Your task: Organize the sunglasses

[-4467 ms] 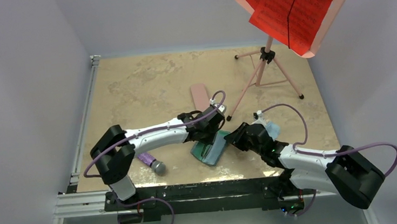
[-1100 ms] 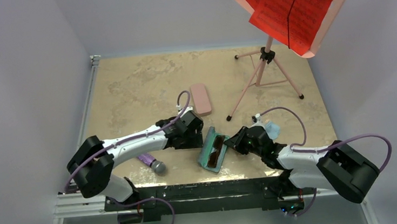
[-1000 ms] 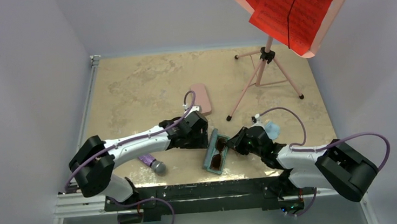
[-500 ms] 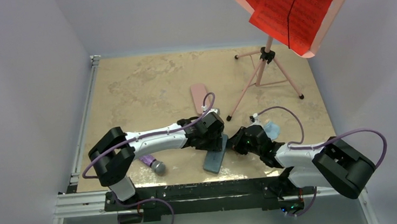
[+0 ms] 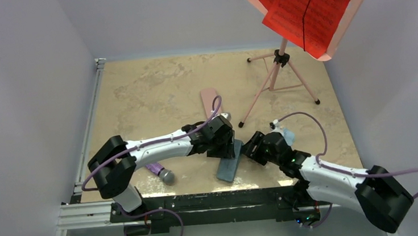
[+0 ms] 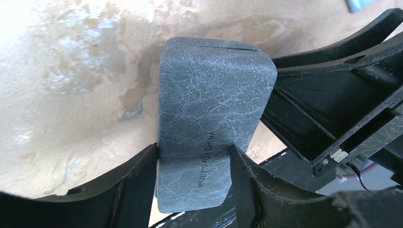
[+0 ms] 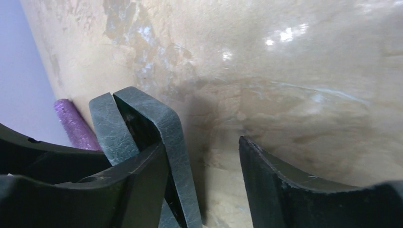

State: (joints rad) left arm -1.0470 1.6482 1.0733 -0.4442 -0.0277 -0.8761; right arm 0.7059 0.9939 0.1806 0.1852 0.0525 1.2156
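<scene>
The sunglasses are hidden in every view. A blue-grey case (image 5: 229, 162) lies on the table near the front edge with its lid down. In the left wrist view the case (image 6: 209, 104) sits between my left gripper's fingers, and the right finger lies over its top. My left gripper (image 5: 224, 146) (image 6: 195, 164) is part open over it. My right gripper (image 5: 249, 150) (image 7: 204, 166) stands open just right of the case. The case's end (image 7: 171, 137) lies against its left finger (image 7: 138, 185). A dark slit shows between the two shells.
A pink case (image 5: 209, 99) lies behind the left arm. Near the front left is a purple glittery cylinder (image 5: 159, 171). A light blue cloth (image 5: 286, 137) sits behind the right gripper. A pink music stand (image 5: 279, 75) with red sheets stands at the back right.
A second ago the case lay open with dark sunglasses inside. Its lid has since come down, my left gripper has moved right and opened over it, and my right gripper has opened.
</scene>
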